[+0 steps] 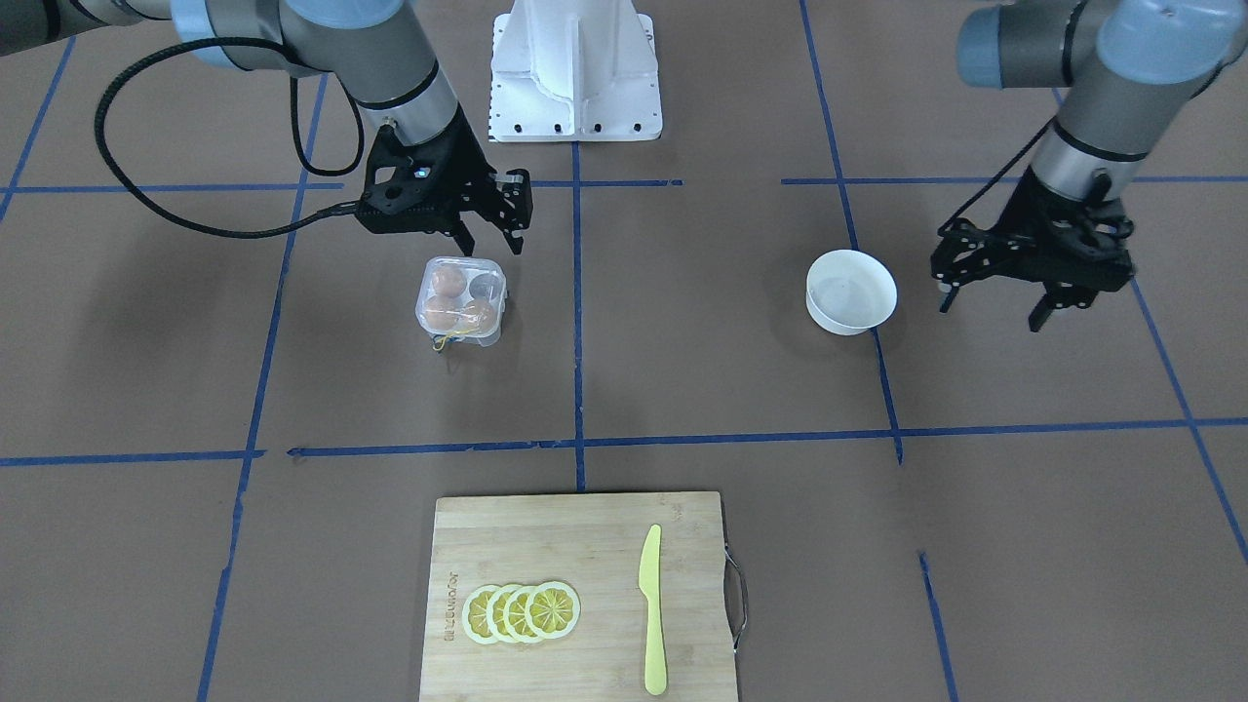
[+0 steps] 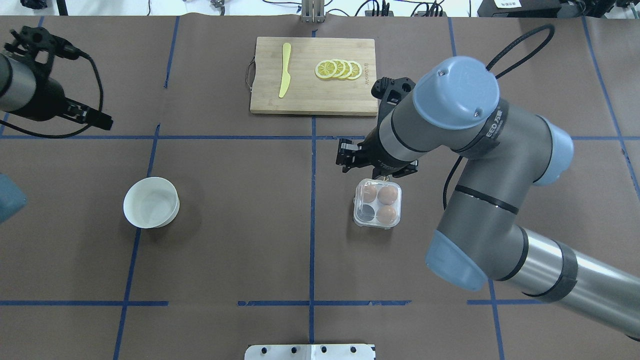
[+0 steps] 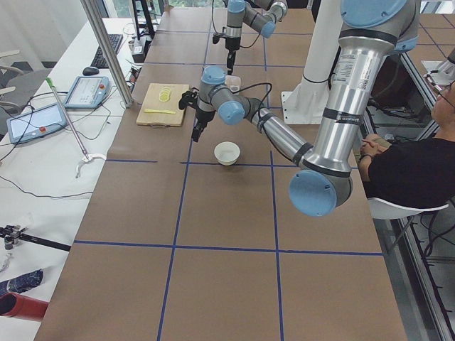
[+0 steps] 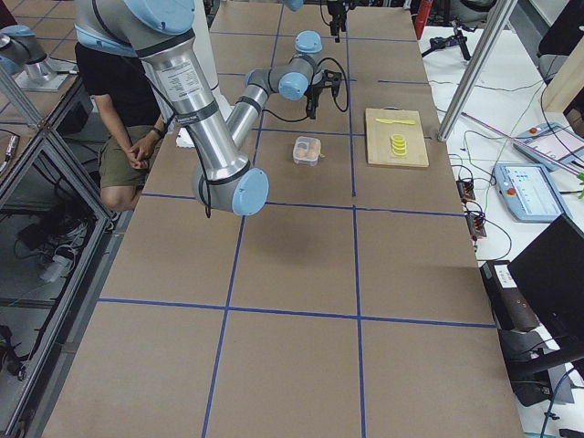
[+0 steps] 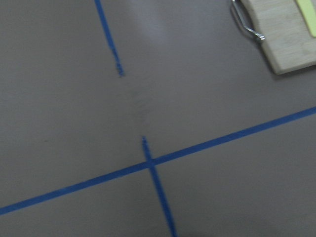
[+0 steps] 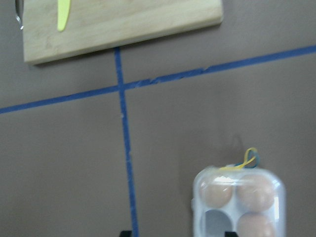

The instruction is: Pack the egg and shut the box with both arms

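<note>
Exterior front-facing | right hand (image 1: 487, 244) half open, empty; box (image 1: 460, 302) lidded

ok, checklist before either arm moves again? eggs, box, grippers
1. Eggs seated in the box: ok, three in cells, the fourth cell empty.
2. Lid down over the eggs: looks ok; whether it is latched, cannot tell.
3. Right gripper free: ok, open, holding nothing, raised and not touching the box.
4. Left gripper free: ok, open, holding nothing, raised beside the bowl.
5. Bowl emptied: ok, no egg in it.
6. Yellow cord clear of the lid edge: cannot tell; it sticks out on the cutting-board side.
</note>
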{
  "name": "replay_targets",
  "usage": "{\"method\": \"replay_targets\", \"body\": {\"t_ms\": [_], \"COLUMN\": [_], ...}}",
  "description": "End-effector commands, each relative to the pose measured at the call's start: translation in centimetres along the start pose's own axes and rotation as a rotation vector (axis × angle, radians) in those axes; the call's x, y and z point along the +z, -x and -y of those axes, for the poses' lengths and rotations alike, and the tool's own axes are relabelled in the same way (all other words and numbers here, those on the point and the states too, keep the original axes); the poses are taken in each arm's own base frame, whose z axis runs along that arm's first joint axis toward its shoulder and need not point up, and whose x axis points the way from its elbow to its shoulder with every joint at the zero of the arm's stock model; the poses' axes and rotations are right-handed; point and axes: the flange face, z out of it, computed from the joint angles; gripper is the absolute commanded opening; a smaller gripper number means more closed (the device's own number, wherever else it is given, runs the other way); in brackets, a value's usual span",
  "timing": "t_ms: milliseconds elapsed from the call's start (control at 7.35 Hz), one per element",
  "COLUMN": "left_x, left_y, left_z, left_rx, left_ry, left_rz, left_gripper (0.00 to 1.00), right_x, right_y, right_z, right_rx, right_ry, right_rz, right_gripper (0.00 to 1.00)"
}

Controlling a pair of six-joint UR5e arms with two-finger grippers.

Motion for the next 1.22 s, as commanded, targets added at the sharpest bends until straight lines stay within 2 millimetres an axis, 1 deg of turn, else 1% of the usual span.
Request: {"method": "replay_targets", "body": {"t_ms": [0,136,272,408,544,680,816,952,1088], "left_x": [-1.9,-2.4,-4.1,-4.8,-5.1,-4.7,-4.3,-3.3,-2.9], "left_y": [13.0,20.0,25.3,27.5,28.0,28.7,29.0,29.6,30.0], "left_z": [-0.3,-2.4,-3.4,-4.1,-4.6,-6.3,-7.4,-8.1,-8.5], "left_rx": [0.080,0.113,0.115,0.099,0.082,0.063,0.053,0.049,0.034], "left_ry": [0.041,0.061,0.055,0.067,0.066,0.085,0.092,0.117,0.129], "left_rz": [-0.002,0.045,0.083,0.098,0.103,0.102,0.099,0.099,0.097], "left_gripper": [1.00,1.00,1.00,1.00,1.00,1.00,1.00,1.00,1.00], "right_x": [-5.8,-7.9,-10.4,-13.0,-13.9,-14.3,-14.7,-15.0,-14.4], "right_y": [-8.2,-15.6,-24.6,-33.7,-41.4,-47.8,-49.2,-50.2,-51.7], "right_z": [8.4,11.9,14.4,15.9,16.4,15.4,15.5,15.9,16.1], "right_rx": [-0.150,-0.226,-0.292,-0.341,-0.368,-0.316,-0.288,-0.272,-0.258], "right_ry": [-0.022,0.027,0.075,0.093,0.124,0.140,0.135,0.126,0.133], "right_rz": [-0.157,-0.177,-0.165,-0.162,-0.153,-0.169,-0.174,-0.191,-0.197], "right_gripper": [1.00,1.00,1.00,1.00,1.00,1.00,1.00,1.00,1.00]}}
